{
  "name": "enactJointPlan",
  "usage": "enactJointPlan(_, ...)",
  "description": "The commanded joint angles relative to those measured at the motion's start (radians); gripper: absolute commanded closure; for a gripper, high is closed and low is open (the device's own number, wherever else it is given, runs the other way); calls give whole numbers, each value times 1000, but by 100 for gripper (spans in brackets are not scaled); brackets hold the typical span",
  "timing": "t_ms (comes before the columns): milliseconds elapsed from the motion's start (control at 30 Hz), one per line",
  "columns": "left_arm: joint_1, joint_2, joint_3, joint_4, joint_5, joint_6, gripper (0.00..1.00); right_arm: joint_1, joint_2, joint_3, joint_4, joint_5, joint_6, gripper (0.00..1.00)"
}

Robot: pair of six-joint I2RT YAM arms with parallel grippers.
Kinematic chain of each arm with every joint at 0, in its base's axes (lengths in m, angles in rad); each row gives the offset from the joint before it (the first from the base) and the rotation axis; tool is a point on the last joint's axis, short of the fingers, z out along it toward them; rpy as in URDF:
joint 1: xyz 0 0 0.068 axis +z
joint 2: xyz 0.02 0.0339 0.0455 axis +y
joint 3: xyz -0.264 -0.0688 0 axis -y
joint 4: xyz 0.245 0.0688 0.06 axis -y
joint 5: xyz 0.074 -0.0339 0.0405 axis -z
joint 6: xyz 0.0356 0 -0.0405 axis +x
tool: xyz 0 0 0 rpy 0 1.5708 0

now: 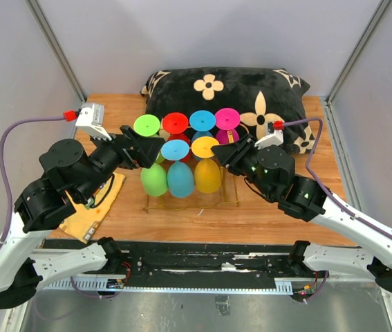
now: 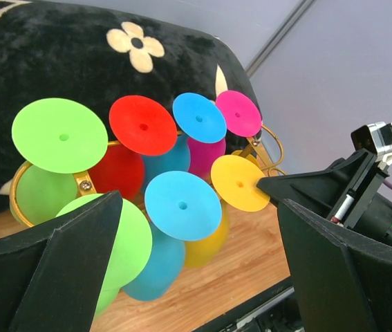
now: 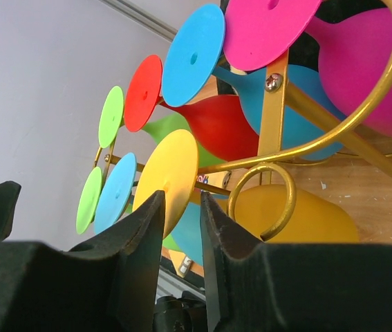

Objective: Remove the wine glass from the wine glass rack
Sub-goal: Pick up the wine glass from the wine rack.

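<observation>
7 coloured glasses hang upside down in the rack (image 3: 276, 117), their feet carried on the gold rails and their bowls below. The yellow glass (image 1: 207, 176) is hung at the right end of the front row, close beside a blue glass (image 1: 180, 178). The rack stands on the table (image 1: 272, 214) in front of a pillow (image 1: 251, 90).

The right gripper (image 3: 182, 207) is placed at the yellow foot (image 3: 171, 173), its jaws set narrowly apart with the rim of that foot between them. Whether the pads press on the rim cannot be told. The left gripper (image 2: 199, 207) is held wide open by the front green and blue glasses, with nothing in it.

The glass is judged to be plastic: light, stiff, smooth, and unlikely to break. A hold on the thin foot rim would probably be shallow and slippery, so the bowl may swing under it. The stem just below the foot would be a surer place, though it is mostly hidden here. The foot would probably have to be slid along the rails rather than lifted, and the blue glass could be dragged with it.
</observation>
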Motion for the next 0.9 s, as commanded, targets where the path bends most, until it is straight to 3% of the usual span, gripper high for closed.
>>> enactJointPlan(0, 6, -6, -8, 35, 21, -7, 0, 16, -15, -13, 20, 32, 23, 73)
enactJointPlan(300, 6, -2, -4, 38, 34, -8, 0, 16, -33, -29, 55, 8, 68, 77)
enactJointPlan(600, 6, 6, 6, 29, 41, -9, 0, 16, -63, -42, 46, 22, 96, 90)
enactJointPlan(867, 6, 17, 6, 33, 67, -14, 0, 16, -86, -46, 50, 0, 124, 95)
